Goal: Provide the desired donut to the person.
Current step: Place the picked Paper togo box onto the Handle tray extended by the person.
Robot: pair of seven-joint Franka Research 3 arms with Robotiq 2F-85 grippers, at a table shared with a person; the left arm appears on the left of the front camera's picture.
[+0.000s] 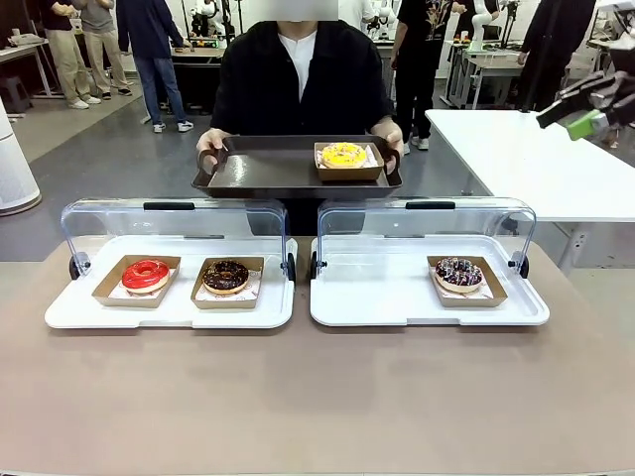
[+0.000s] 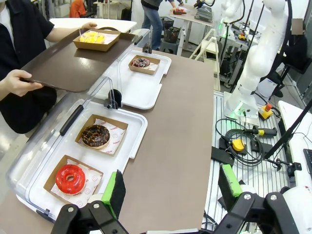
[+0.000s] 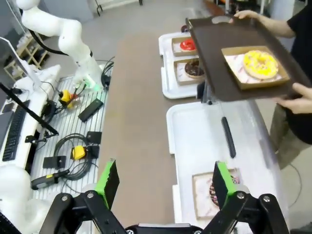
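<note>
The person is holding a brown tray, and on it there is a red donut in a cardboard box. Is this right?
Not quite. The front view shows a yellow donut, not a red one, in the cardboard box on the brown tray that the person is holding.

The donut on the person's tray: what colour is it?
The donut is yellow; best in the front view.

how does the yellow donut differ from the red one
Colour: the yellow-iced ring donut against the red-iced ring donut. Place: the yellow one rides on the dark brown serving tray in the person's hands; the red one lies in the left white display case. Both sit in cardboard trays.
</note>
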